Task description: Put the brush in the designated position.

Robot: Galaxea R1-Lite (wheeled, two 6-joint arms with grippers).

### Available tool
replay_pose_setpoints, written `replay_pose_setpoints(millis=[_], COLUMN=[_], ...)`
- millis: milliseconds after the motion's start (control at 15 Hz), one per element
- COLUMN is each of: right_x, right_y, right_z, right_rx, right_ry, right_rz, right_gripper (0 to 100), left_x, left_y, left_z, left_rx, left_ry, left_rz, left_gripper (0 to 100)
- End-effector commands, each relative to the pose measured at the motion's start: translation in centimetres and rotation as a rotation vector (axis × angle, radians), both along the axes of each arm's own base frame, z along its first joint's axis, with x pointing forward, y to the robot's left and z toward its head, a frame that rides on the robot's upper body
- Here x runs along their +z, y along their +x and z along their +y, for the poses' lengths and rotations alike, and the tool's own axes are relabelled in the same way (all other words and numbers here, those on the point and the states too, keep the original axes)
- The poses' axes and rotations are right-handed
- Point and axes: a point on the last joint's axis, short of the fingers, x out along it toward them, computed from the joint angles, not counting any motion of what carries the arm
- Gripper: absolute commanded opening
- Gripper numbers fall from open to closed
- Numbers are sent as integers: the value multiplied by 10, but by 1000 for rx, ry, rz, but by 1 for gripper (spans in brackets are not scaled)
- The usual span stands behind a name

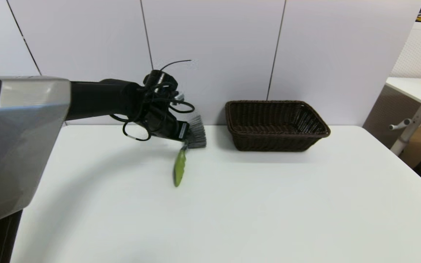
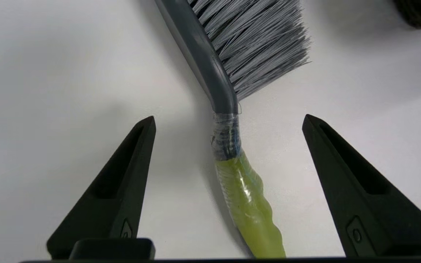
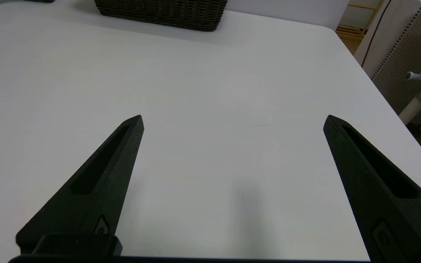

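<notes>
Brush (image 2: 228,146) is lying light and rigid on the surface (image 1: 232,204); left claw (image 2: 228,120), spread wide, is straddling its taped neck, a firm grip spot.

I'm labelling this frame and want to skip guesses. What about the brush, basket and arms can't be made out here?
- Brush: in the head view the left gripper covers part of the bristles; the left wrist view cuts off the handle's end.
- Basket: its floor is too dark in the head view; the wrist views cut it off.
- Right gripper: out of the head view, so its position is unclear.
</notes>
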Motion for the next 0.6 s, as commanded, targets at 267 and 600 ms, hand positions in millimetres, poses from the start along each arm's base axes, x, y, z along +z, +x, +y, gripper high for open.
replay_pose_setpoints(millis=[267,600], right_x=[0,0], right_y=[0,0], right_z=[0,0], right_rx=[1,1], right_ry=[-1,-1], right_rz=[3,3], right_gripper=[100,100], left_x=[65,95], left_y=[-88,-158], left_z=[50,100], left_rx=[27,88], left_ry=[-23,-44], left_rz=[-55,-141], left_gripper=[100,100])
